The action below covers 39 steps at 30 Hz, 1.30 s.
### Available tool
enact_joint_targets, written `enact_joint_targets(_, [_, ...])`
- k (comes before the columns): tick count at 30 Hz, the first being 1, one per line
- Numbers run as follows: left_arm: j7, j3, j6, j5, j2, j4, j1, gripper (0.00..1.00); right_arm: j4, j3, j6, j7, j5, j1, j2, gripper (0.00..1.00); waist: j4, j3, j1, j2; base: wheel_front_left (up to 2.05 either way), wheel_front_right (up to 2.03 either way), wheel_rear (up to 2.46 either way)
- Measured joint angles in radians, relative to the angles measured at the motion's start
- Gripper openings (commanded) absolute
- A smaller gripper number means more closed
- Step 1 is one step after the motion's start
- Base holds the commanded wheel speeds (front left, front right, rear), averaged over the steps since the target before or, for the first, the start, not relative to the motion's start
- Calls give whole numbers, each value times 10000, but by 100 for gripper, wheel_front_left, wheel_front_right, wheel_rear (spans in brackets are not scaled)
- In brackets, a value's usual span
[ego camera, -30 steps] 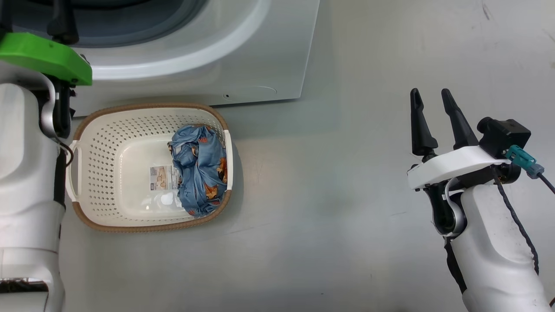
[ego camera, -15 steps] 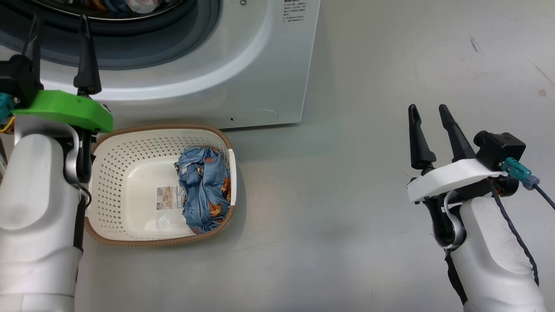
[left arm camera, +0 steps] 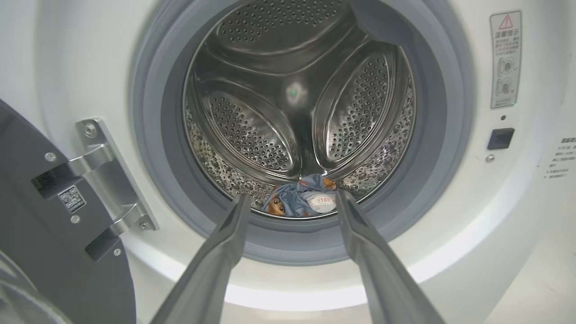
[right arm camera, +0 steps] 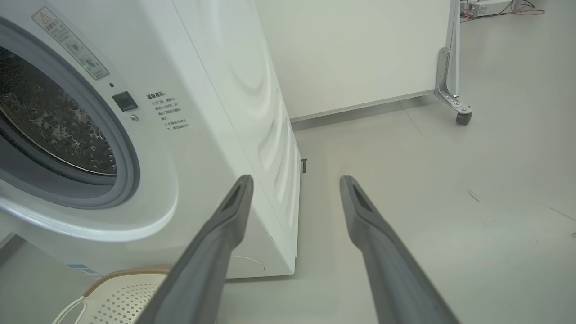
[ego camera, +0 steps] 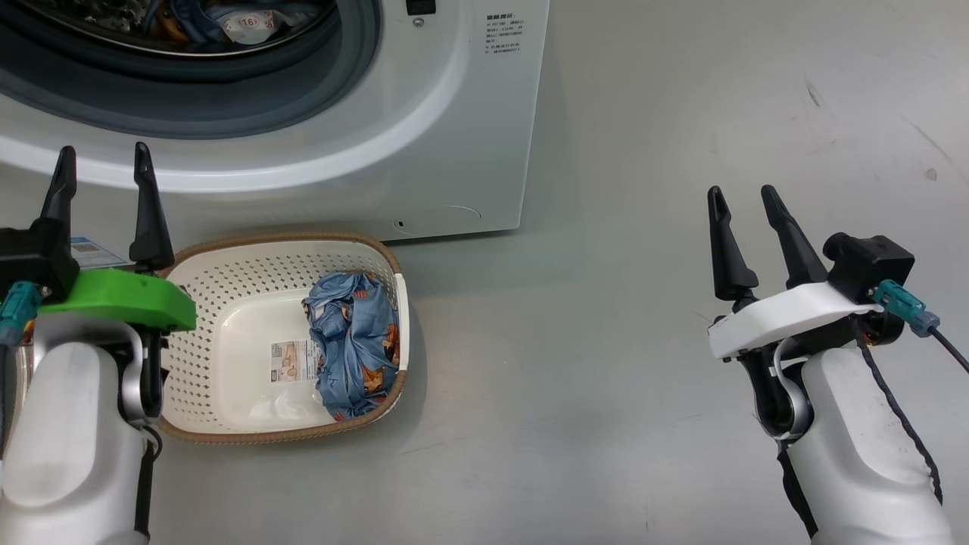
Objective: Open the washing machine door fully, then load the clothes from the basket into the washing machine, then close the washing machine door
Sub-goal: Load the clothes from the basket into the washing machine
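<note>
The washing machine (ego camera: 424, 151) stands at the top of the head view with its drum open and a blue printed garment (ego camera: 219, 19) inside. In the left wrist view the washing machine door (left arm camera: 54, 261) is swung open at the left, and the garment (left arm camera: 306, 200) lies at the drum's front lip. The basket (ego camera: 227, 303) sits on the floor before the machine, more of the clothes (ego camera: 352, 344) bunched at its right side. My left gripper (ego camera: 102, 170) is open and empty above the basket's left rim, pointing at the drum. My right gripper (ego camera: 746, 204) is open and empty, far right.
Grey floor lies right of the machine. A white panel on a castor foot (right arm camera: 452, 90) stands behind, seen in the right wrist view. The door's metal hinge (left arm camera: 105, 180) juts out at the drum's left. The basket's corner (right arm camera: 121, 292) shows below the right gripper's fingers (right arm camera: 216, 252).
The head camera has tilted up, so the drum's inside now shows. My left gripper has drawn back from the drum opening to over the basket's left rim. The right arm has barely moved.
</note>
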State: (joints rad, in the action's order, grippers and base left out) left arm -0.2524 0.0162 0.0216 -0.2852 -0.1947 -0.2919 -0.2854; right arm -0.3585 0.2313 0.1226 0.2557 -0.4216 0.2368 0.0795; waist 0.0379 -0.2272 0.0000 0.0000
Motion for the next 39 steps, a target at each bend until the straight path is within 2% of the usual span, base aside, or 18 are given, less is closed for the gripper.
enact_joint_targets(7, [0, -255, -176, 121, 257, 568, 974, 100, 169, -54, 0, 0, 104, -6, 157, 100, 67, 92, 0, 0, 0, 0, 0])
enact_joint_targets(22, [0, -489, -236, 462, 696, 1452, 2228, 100, 713, -119, 0, 0, 909, -375, 456, 100, 9, 470, 0, 0, 0, 0, 0])
enact_joint_targets(39, [2, -802, -221, 504, 1012, 1795, 2976, 100, 1047, -324, -6, 0, 1237, -857, 360, 100, 137, 544, 0, 0, 0, 0, 0])
